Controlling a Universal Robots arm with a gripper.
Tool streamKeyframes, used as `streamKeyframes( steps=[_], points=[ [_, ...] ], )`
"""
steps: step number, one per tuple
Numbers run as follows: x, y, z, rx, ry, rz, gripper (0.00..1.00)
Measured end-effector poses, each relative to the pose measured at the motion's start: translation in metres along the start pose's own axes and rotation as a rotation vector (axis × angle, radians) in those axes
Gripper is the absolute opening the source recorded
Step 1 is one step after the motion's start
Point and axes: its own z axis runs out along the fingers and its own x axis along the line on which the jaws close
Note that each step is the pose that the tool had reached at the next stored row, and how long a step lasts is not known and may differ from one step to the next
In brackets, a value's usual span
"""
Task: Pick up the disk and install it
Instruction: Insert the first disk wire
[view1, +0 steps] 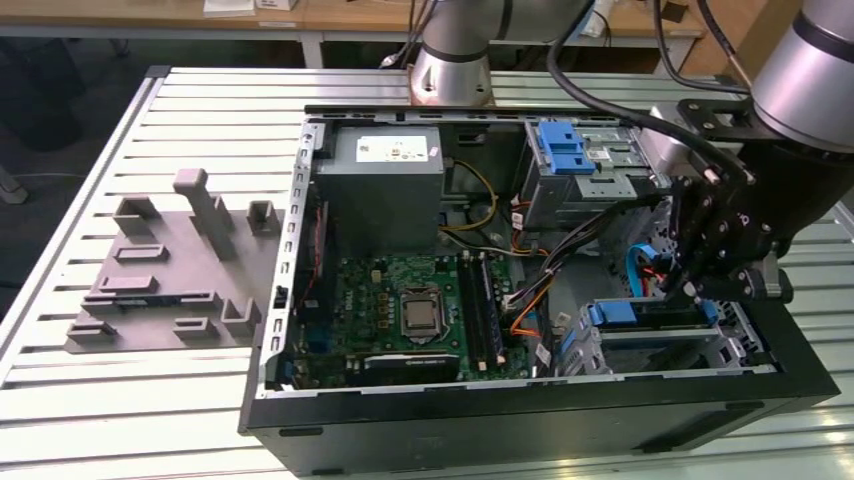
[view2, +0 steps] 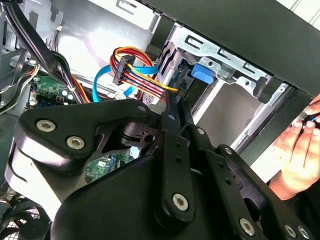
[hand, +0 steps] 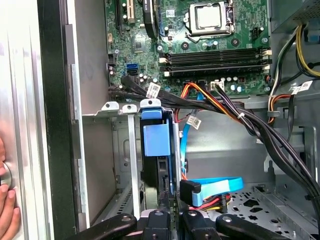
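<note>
Where caged, disk blue-framed.

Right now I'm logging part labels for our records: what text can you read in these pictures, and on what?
None is readable.
Sticker on the grey box: print too small.
Cable tags: blurred.
Motherboard markings: too small.
Disk: blue carrier face, no print visible.

Open computer case laid on slatted desk, green motherboard exposed inside, grey moulded fixture placed beside it.
</note>
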Motion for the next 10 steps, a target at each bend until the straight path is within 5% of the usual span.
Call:
streamKeyframes(
  steps=[10],
  points=[
    [0.0014,-0.0010,0.0012,-0.0025,0.0001,0.000,0.16]
  ],
)
